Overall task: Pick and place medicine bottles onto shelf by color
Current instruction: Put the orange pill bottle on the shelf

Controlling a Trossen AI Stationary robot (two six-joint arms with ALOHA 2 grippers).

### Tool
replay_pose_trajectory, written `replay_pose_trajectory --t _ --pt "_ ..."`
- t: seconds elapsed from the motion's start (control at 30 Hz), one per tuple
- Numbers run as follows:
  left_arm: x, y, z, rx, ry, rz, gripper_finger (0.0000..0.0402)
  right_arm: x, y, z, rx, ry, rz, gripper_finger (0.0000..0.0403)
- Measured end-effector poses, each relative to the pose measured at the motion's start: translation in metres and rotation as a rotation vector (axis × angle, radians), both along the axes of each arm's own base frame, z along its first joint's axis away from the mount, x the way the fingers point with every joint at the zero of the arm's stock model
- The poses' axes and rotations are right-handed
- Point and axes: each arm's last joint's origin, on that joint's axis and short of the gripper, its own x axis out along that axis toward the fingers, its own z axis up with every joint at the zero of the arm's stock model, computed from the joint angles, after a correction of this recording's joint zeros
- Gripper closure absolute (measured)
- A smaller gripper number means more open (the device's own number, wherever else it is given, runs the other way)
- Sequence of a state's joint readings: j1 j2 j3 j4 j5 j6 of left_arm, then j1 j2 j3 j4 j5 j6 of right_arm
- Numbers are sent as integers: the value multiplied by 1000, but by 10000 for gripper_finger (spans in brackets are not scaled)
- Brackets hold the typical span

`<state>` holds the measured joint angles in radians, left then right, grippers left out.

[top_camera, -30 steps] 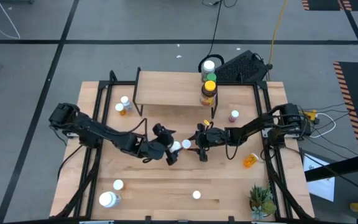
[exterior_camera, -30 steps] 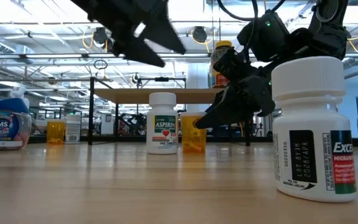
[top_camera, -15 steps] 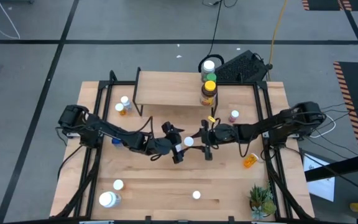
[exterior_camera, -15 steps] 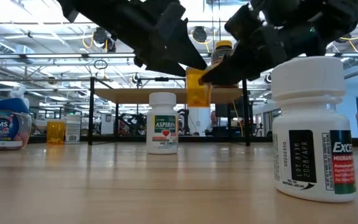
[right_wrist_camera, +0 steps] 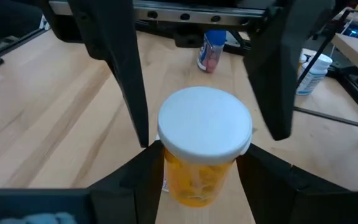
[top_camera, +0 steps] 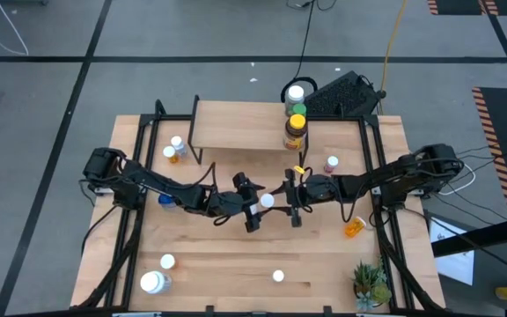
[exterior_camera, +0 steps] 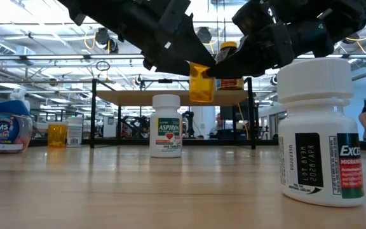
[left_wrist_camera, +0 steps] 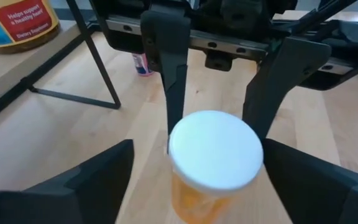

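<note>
Right end effector (top_camera: 279,199) grips my orange bottle (exterior_camera: 201,82) w/ white cap, lifted above surface (top_camera: 227,264) centre, near side of shelf (top_camera: 240,126). Left end effector (top_camera: 255,208) spread wide around it, not touching.

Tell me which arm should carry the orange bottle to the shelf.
Left, probably: the right gripper is shut on the lifted orange bottle; the left gripper stands open around it.

Grey floor (top_camera: 192,35) crossed by dark lines; striped hazard tape (top_camera: 497,123) right of desk; ceiling trusses (exterior_camera: 37,38), bright overhead light.
</note>
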<state>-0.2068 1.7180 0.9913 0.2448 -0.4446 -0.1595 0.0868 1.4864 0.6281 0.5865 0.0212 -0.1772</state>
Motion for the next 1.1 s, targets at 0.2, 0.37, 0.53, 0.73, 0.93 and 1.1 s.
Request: replay_pose_trajectory --t 0.2,0.37,0.53,0.73,0.93,1.1 --pt "0 2 0 -7 -1 -1 131 0 -1 0 -5 -5 -6 220" --pt "0 2 0 -7 -1 0 173 0 -1 0 9 -2 -14 220" --pt "1 6 0 -14 -2 28 188 0 -5 -1 22 9 -106 205" --pt "2 16 0 -28 -12 80 182 -6 -7 2 23 41 -192 148" --pt "1 33 8 -23 -31 128 184 -19 -10 12 68 90 -293 106" --pt "-7 54 32 12 -85 145 185 -35 -14 26 71 110 -366 106"
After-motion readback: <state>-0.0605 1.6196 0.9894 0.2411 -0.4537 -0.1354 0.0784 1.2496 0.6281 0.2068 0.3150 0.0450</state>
